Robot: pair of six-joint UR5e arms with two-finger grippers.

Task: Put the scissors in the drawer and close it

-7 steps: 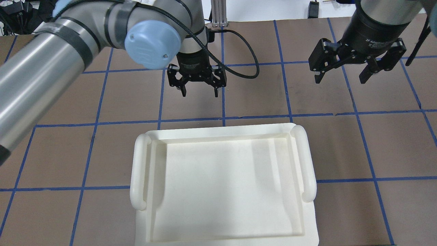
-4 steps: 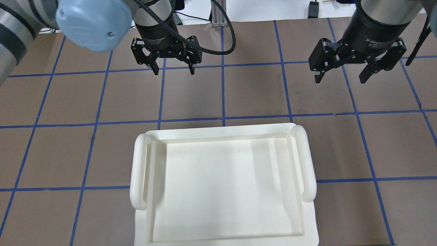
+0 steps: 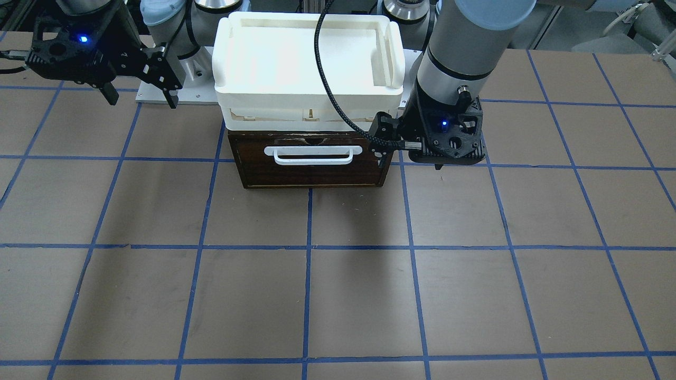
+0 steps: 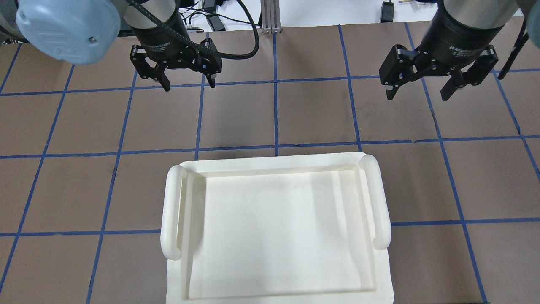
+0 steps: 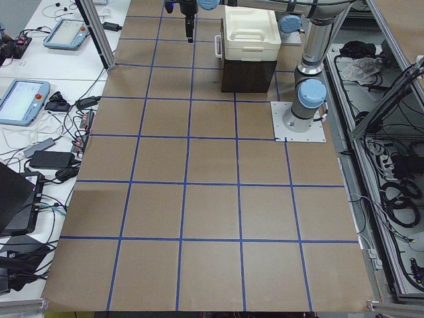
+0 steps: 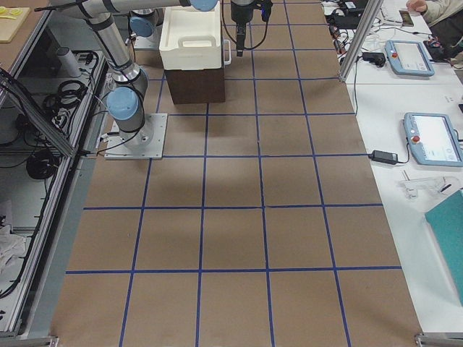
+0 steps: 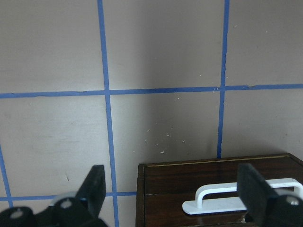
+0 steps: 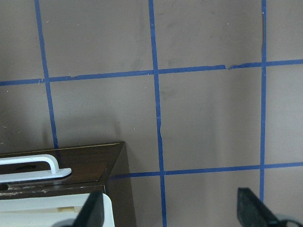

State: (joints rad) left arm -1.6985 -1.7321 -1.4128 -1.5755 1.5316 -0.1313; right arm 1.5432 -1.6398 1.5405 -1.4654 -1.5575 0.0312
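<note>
Closing stage of the task, by judgement. Drawer fully in beneath the cream tray, dark front panel flush with its case, white bar handle free of any grip. Scissors visible in no view; presumably inside the shut drawer, though not verifiable. Left end effector spread wide and empty, hanging above the surface just beside the drawer's front corner, touching nothing. Right end effector likewise spread and empty, well apart on the tray's other side. Next move, if any: a check of the panel's seating, perhaps a light push square on the front, clear of the handle; otherwise, clearance of both arms from the case. With the scissors elsewhere, a pinch across the bar handle and a straight outward pull instead.
</note>
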